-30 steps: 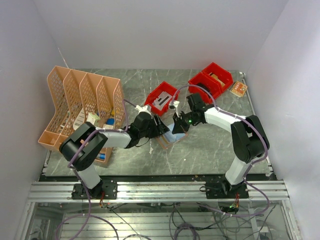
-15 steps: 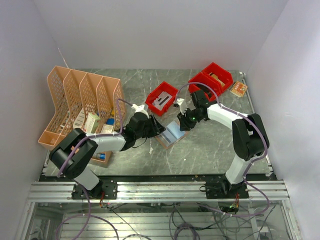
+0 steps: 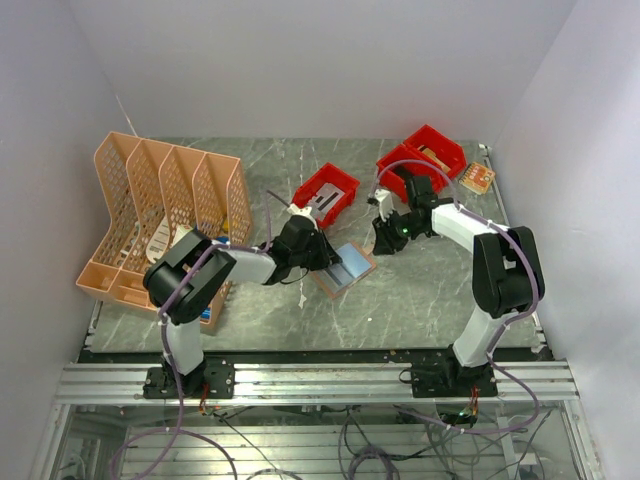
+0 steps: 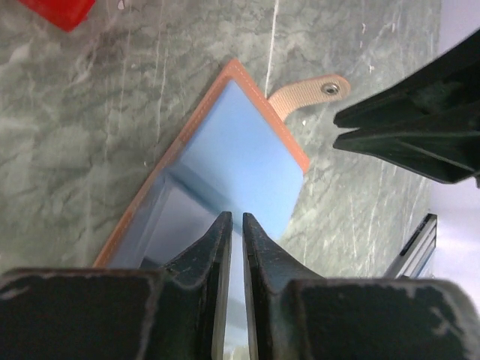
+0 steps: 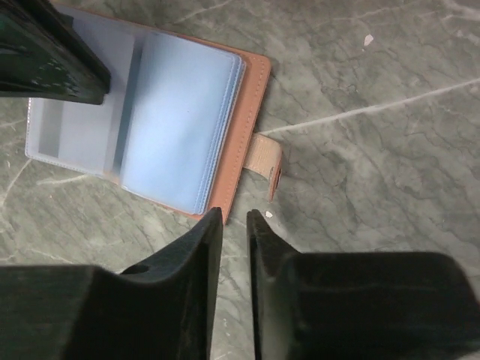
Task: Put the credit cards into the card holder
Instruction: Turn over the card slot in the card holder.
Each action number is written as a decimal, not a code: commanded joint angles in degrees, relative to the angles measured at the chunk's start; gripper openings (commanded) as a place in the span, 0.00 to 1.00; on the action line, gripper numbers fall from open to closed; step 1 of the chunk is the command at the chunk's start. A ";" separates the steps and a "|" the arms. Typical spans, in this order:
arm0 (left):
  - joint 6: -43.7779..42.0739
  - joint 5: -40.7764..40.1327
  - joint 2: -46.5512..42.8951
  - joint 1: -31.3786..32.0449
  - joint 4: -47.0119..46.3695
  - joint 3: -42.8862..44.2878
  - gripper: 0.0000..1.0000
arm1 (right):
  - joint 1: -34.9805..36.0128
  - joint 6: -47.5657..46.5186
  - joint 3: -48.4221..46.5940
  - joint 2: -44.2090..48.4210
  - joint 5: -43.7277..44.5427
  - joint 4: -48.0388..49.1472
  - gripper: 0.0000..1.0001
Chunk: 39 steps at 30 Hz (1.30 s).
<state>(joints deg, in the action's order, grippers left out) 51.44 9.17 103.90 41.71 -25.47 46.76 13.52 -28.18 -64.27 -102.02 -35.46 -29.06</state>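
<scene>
The card holder [image 3: 345, 268] lies open on the marble table, tan-edged with light blue sleeves [image 4: 247, 150] [image 5: 184, 112] and its snap strap [image 4: 311, 91] sticking out. I cannot tell a light blue card apart from the sleeves. A whitish card with a dark stripe [image 3: 322, 201] lies in the near red bin. My left gripper [image 3: 322, 256] [image 4: 232, 217] hangs over the holder's fold, jaws drawn to a thin slit; whether they pinch a sleeve does not show. Just off the strap side, my right gripper [image 3: 383, 241] [image 5: 235, 214] is narrowly open with only table between its fingers.
A peach mesh file rack [image 3: 165, 205] fills the left of the table. Two more red bins [image 3: 422, 160] and a small tan item [image 3: 477, 178] sit at the back right. The near red bin [image 3: 340, 180] stands just behind the holder.
My right gripper has opened and drawn back to the right, off the holder. The left jaws have narrowed from wide to a slit, and the holder now lies flat and open.
</scene>
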 commanded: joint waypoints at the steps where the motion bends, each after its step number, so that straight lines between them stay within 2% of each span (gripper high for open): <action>1: -2.77 2.36 3.40 -0.14 2.97 5.14 0.22 | -0.28 0.04 -0.88 -0.84 -2.14 -0.90 0.15; 7: -4.69 1.02 3.91 -0.14 6.47 6.12 0.21 | -0.16 0.87 -1.13 -4.37 2.75 -0.53 0.07; 13: -5.74 0.96 0.56 -0.14 7.07 2.68 0.22 | 0.28 0.99 -1.48 -6.36 3.30 -0.88 0.06; 21: -6.75 -1.19 -2.55 -0.15 9.73 -1.67 0.22 | 0.93 -4.63 -2.69 -7.75 -1.95 -6.27 0.05; 29: -10.66 -4.28 -4.35 -0.66 13.69 -1.76 0.23 | 4.80 -9.13 -3.15 -8.20 -5.95 -9.93 0.05; 34: -14.18 -6.93 -7.71 -1.37 16.15 -1.83 0.23 | 5.47 -9.92 -2.84 -5.20 -8.54 -9.55 0.07; 39: -17.35 -10.34 -15.03 -1.46 17.14 -3.05 0.24 | 3.15 -12.17 -2.23 -0.09 -10.57 -9.00 0.09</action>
<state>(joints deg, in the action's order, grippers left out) 38.46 3.60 94.96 40.58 -10.24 44.80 18.81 -37.52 -66.59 -107.66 -42.68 -38.13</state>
